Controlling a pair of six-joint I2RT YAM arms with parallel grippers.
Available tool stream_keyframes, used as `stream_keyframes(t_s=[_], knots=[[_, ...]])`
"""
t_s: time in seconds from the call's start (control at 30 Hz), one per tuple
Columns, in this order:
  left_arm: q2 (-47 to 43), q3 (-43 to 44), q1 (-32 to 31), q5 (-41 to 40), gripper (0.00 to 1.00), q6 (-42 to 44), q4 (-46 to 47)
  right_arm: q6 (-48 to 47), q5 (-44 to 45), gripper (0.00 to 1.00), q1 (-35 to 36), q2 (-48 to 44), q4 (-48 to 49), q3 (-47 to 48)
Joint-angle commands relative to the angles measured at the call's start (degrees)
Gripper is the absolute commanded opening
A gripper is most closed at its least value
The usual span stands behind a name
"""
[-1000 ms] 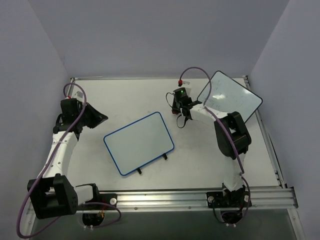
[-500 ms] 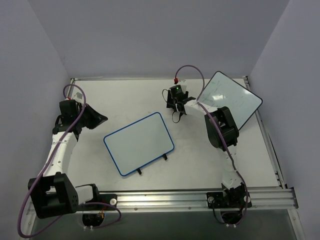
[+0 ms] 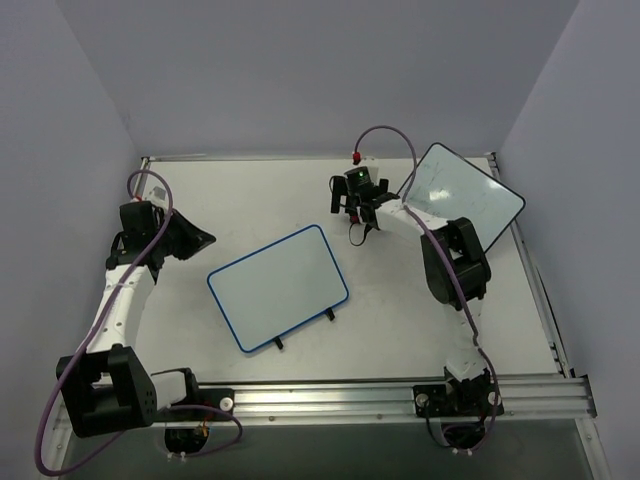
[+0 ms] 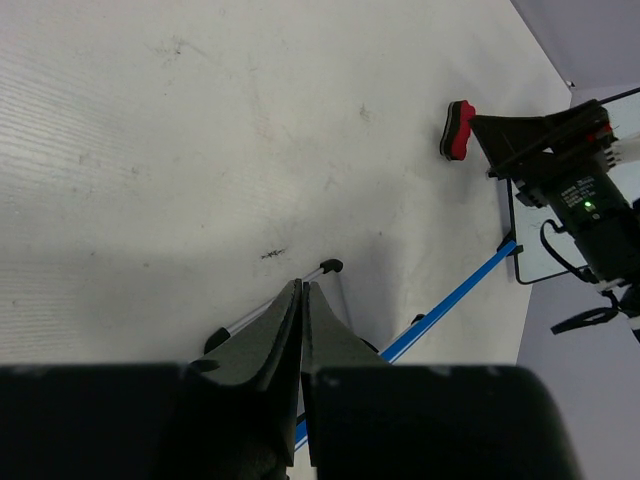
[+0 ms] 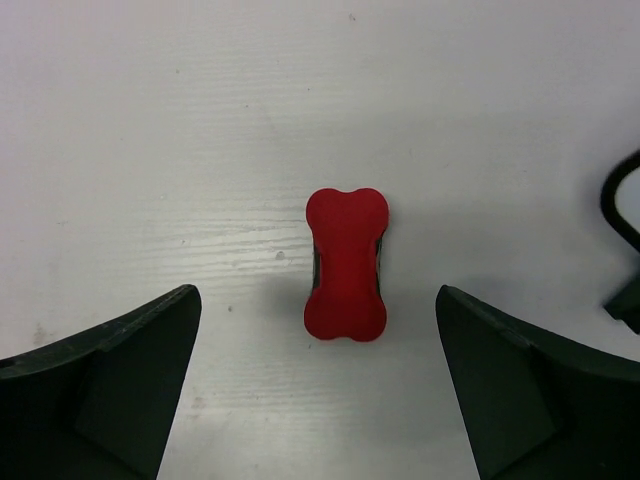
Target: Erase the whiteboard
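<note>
**Right jaws spread over a red eraser; blue-rimmed board at mid-frame**

The right wrist view shows what the overhead view seems to hide. A red bone-shaped eraser (image 5: 346, 263) lies on the white surface (image 5: 150, 120), between the widely parted jaws of the right gripper (image 5: 318, 300), touching neither. Seen from overhead, the blue-rimmed rectangular whiteboard (image 3: 278, 287) lies askew at centre frame, and a black-rimmed whiteboard (image 3: 460, 195) sits at upper right. At mid-left, the left gripper (image 3: 205, 238) has its jaws pressed together on nothing.
</note>
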Motion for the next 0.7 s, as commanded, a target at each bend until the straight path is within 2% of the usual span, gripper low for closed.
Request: stream_keyframes(t_s=[0.0,0.17,0.33,0.43,0.53,0.67], knots=[[-0.3,-0.02,0.51,0.89,0.11,1.02,2.37,0.22,2.08,1.0,0.24,-10.94,-0.21,-2.63],[-0.91,0.24,0.51,0.54,0.11,1.28,2.01,2.16,1.37,1.0,2.17,-21.32,-0.92,-9.93],[-2.84,0.33,0.6,0.46,0.11,1.28,2.01,3.65,3.23,1.0,5.94,-38.7,-3.02,-20.2],[-3.55,0.5,0.6,0.54,0.11,1.37,1.84,4.53,1.12,1.0,6.74,-44.26,-5.91,-24.95],[-4.25,0.94,0.6,0.54,0.11,1.72,1.49,6.11,3.39,1.0,8.06,-51.03,-10.13,-28.04],[-4.87,1.21,0.69,0.37,0.11,1.81,1.31,6.12,4.19,1.0,8.15,-60.33,-10.15,-34.71]])
